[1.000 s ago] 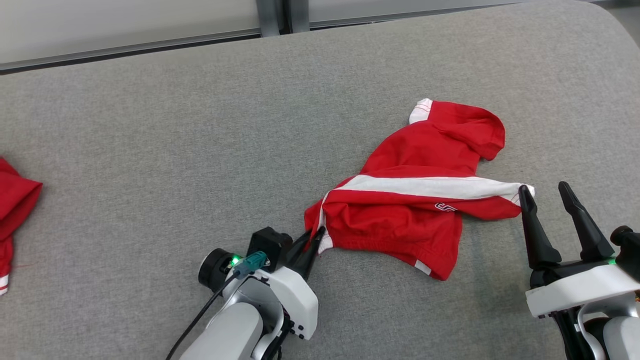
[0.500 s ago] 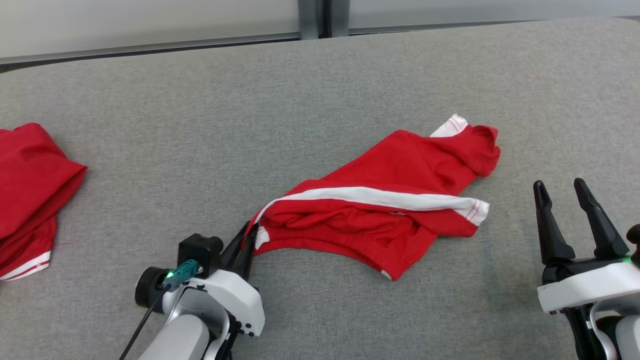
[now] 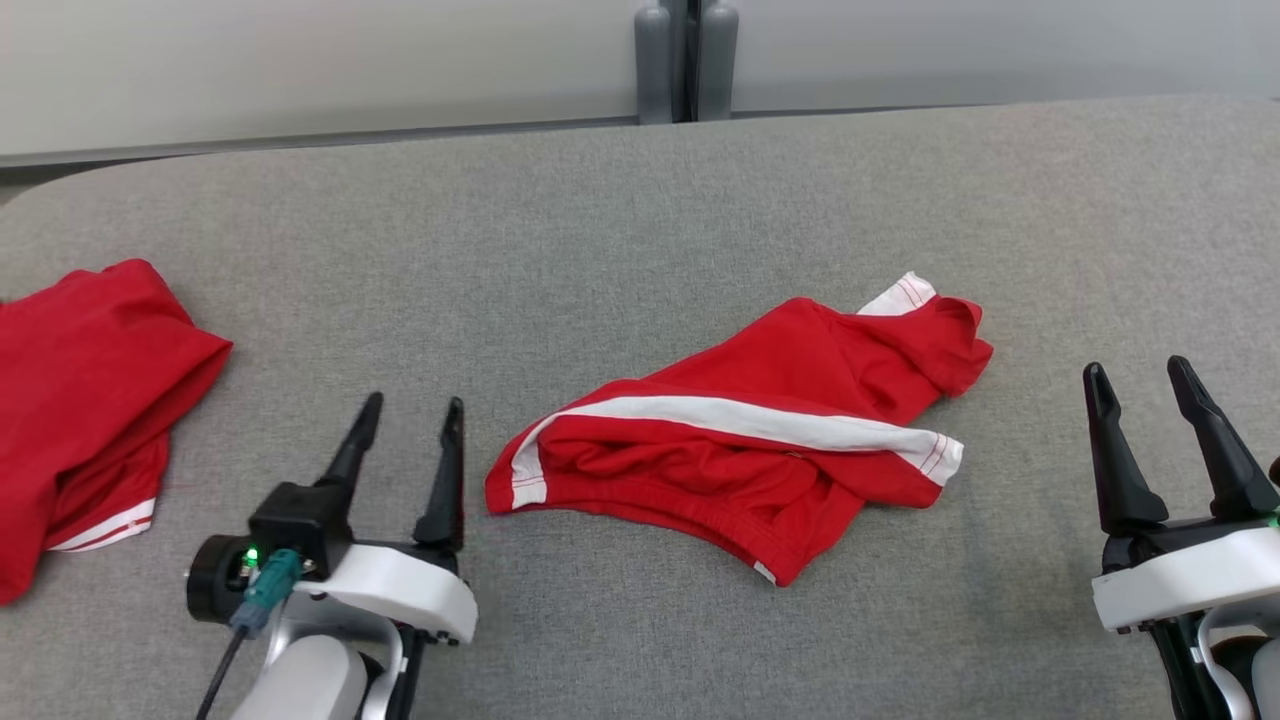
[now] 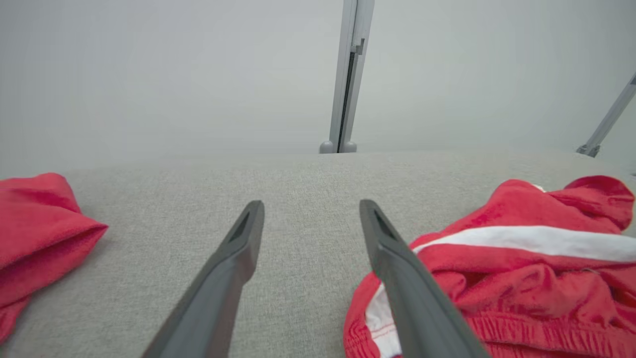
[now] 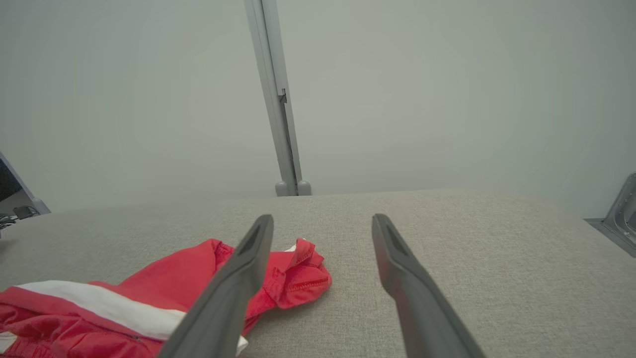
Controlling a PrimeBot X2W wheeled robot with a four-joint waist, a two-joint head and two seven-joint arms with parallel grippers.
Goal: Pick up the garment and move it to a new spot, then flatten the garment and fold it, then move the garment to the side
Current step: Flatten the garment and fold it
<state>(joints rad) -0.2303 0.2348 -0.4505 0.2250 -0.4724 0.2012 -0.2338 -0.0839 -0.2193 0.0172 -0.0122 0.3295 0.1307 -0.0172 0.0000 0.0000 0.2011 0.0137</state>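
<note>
1. The left tool is spread wide and holds nothing. Its two dark fingers point up the view, just beside the near-left corner of the crumpled red cloth garment with a white stripe, and do not touch it as far as I can see.
2. The right tool is also spread wide and empty. It stands apart from the garment, on its right side.
3. The garment lies between the two tools, in the middle of the grey fabric-covered tabletop. It is bunched and partly doubled over itself.
4. I judge it light, soft and limp. It will sag and drag if it is taken at one point only, and a thin layer can slip out of the fingers.
5. The white-edged corner near the left tool and the striped end toward the right tool seem good places to pinch. With one for each tool, the cloth can be stretched flat.
6. A second red cloth piece with white bands lies at the far left of the tabletop. It takes space there, so the side spot must be chosen with care.
7. A grey post stands behind the tabletop, far from the work.
</note>
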